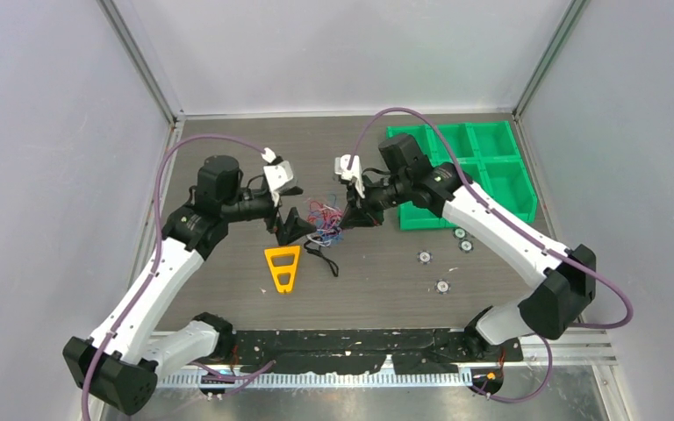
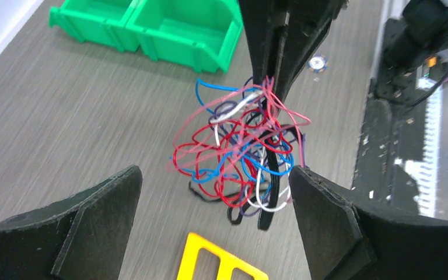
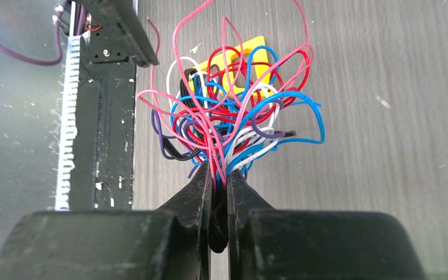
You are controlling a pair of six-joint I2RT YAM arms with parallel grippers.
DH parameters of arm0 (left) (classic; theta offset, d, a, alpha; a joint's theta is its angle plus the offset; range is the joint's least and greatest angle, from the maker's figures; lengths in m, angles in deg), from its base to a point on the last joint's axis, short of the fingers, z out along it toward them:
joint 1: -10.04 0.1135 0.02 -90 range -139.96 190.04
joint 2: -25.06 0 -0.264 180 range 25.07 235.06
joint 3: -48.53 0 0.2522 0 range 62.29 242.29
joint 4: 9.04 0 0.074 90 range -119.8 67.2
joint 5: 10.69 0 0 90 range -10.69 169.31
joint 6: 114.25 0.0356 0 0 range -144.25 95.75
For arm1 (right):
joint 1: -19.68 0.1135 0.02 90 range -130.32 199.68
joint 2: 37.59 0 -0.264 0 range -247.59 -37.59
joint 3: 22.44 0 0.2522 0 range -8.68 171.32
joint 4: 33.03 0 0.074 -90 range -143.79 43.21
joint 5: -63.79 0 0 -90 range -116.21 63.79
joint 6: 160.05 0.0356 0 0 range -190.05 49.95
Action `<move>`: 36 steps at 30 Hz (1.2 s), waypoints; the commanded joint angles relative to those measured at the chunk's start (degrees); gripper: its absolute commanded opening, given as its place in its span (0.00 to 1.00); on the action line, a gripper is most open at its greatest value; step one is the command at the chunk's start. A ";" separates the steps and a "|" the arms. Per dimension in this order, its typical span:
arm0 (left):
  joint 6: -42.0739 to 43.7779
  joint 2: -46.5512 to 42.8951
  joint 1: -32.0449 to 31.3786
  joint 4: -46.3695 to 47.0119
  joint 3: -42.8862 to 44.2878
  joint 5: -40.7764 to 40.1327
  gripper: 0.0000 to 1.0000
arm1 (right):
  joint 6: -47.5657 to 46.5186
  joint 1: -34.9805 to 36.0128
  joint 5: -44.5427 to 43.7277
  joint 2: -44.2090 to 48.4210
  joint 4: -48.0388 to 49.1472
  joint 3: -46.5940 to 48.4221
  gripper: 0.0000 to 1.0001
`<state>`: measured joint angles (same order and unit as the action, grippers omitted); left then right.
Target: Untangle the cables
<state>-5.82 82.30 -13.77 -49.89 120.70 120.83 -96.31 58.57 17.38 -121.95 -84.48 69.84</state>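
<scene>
Your right gripper pinches the cables shut as one knotted clump, held up over mid-table, your left gripper gapes wide and empty beside it: untangling barely begun, by my read, every strand left.

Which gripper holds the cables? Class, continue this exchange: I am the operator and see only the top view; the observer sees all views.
Observer: The right gripper. Its wrist view shows the jaws pinched shut on a bunch of the cables.
Operator: And the other one?
Observer: The left gripper is wide open, facing the cables and gripping nothing.
Operator: What colours are they?
Observer: Red, pink, blue, white, purple and black, all looped together.
</scene>
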 commanded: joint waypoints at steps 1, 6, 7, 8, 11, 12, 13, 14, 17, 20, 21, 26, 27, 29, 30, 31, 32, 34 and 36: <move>-9.10 3.93 1.00 3.94 4.45 9.95 0.99 | -11.77 0.72 2.73 5.33 0.93 0.39 0.05; -15.16 9.89 0.92 3.44 6.90 13.70 0.99 | -22.22 4.52 2.31 6.49 -2.53 2.13 0.06; -15.46 10.85 0.69 3.01 7.42 14.72 0.94 | -24.55 5.14 1.63 6.77 -2.71 2.15 0.06; -15.67 11.63 0.10 2.53 7.75 15.20 0.92 | -26.21 6.19 1.34 6.80 -2.72 2.38 0.06; -16.82 12.99 -1.85 2.24 7.04 15.83 0.72 | -26.94 7.23 -0.25 6.16 -1.60 3.66 0.06; -17.41 13.38 -2.19 2.10 6.57 16.55 0.63 | -26.59 7.24 -0.74 6.06 -1.29 4.49 0.06; -17.98 13.82 -2.35 2.05 6.09 17.28 0.52 | -26.62 7.25 -1.70 5.85 -0.88 4.91 0.06; -20.11 14.24 -2.31 2.08 5.70 18.25 0.42 | -26.91 7.25 -2.13 5.82 -0.75 5.57 0.06; -22.78 14.66 -2.12 1.85 4.80 21.35 0.30 | -28.11 7.16 -4.01 6.71 -0.40 5.62 0.07; -25.36 13.20 -2.08 4.61 3.05 23.56 0.26 | -29.27 7.18 -5.68 7.61 0.99 4.32 0.06; -26.30 12.58 -2.02 5.84 2.49 23.82 0.15 | -29.32 6.99 -6.76 7.80 1.37 3.91 0.07; -37.13 10.73 1.40 16.56 0.69 22.86 0.00 | -22.95 4.67 -8.93 7.07 4.22 4.84 0.38; -42.17 10.22 3.51 21.50 -0.36 22.20 0.00 | -19.22 4.11 -8.99 7.00 4.78 5.18 0.50; -52.97 9.09 8.32 33.33 -2.70 19.62 0.00 | -12.62 1.96 -9.22 7.00 6.88 4.92 0.80; -59.00 8.71 10.66 38.24 -3.53 17.39 0.00 | -10.36 0.45 -8.85 7.19 7.86 4.69 0.87; -62.42 8.71 12.68 41.23 -3.71 15.72 0.00 | -6.56 -0.24 -8.51 7.28 8.10 3.87 0.90; -64.85 8.97 14.40 42.71 -3.27 14.27 0.00 | -4.87 -1.26 -7.95 7.50 8.43 3.32 0.93; -69.56 9.49 16.58 45.53 -2.87 11.77 0.00 | 0.55 -2.30 -7.66 8.11 10.01 -0.07 0.95; -73.25 9.63 17.70 47.95 -3.12 8.62 0.00 | 9.65 -2.70 -7.59 8.82 13.65 -3.48 0.96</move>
<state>-64.37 92.90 2.01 -16.28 117.12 135.26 -103.87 56.61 9.29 -115.90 -78.32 71.13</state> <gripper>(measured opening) 0.024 0.949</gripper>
